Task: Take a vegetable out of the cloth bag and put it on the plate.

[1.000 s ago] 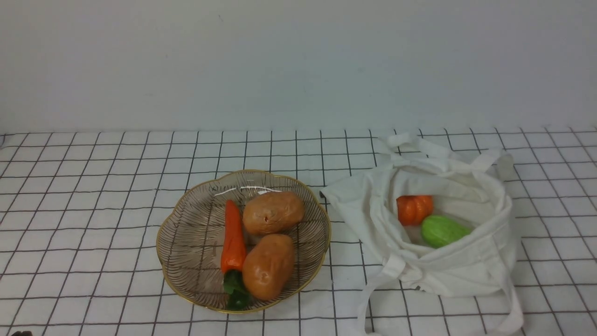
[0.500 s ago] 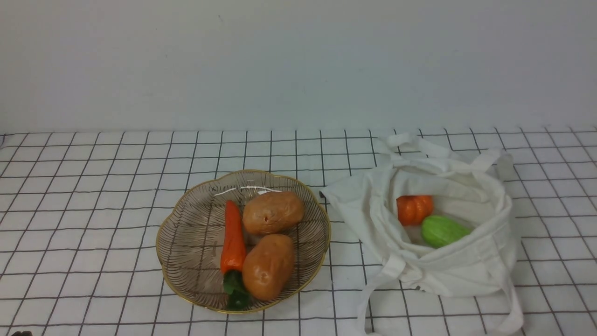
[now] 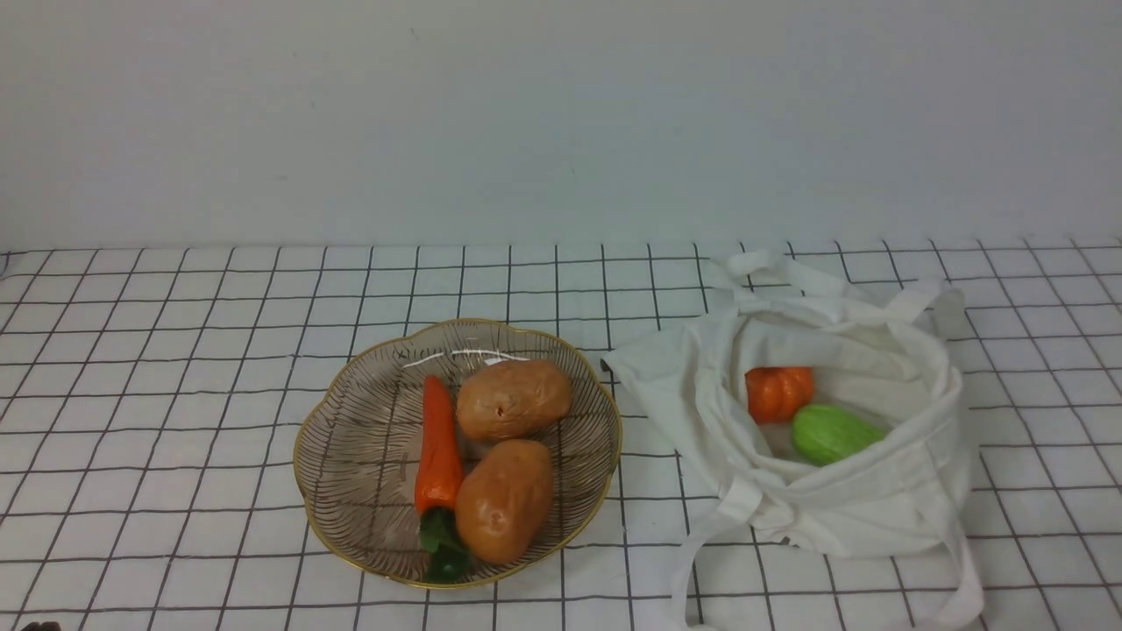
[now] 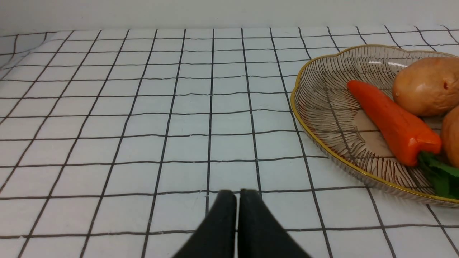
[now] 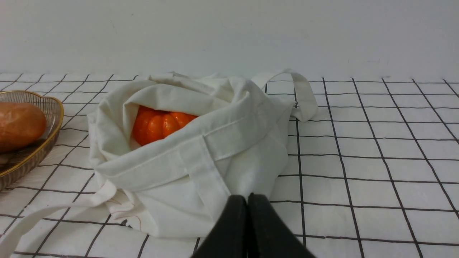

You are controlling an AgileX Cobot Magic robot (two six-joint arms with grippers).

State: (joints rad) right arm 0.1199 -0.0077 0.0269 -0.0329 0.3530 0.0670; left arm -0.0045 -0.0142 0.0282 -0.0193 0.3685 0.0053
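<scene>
The tan-brown potato [image 3: 513,399] with a small dimple lies on the scalloped gold-rimmed plate [image 3: 351,438], at its far side; it also shows in the left wrist view [image 4: 426,86]. The white cloth bag [image 3: 877,508] lies open to the right of the plate. My left gripper [image 4: 237,191] is shut and empty, low over the cloth to the left of the plate [image 4: 322,118]. My right gripper [image 5: 247,196] is shut and empty, just in front of the bag [image 5: 186,179]. Neither gripper shows in the front view.
A larger glossy potato [image 3: 504,499] and an orange carrot [image 3: 438,443] share the plate. A small orange pumpkin [image 3: 778,393] and a green vegetable [image 3: 833,434] lie inside the bag. Bag straps [image 3: 701,561] trail toward the front edge. A white wall stands behind the checked tablecloth.
</scene>
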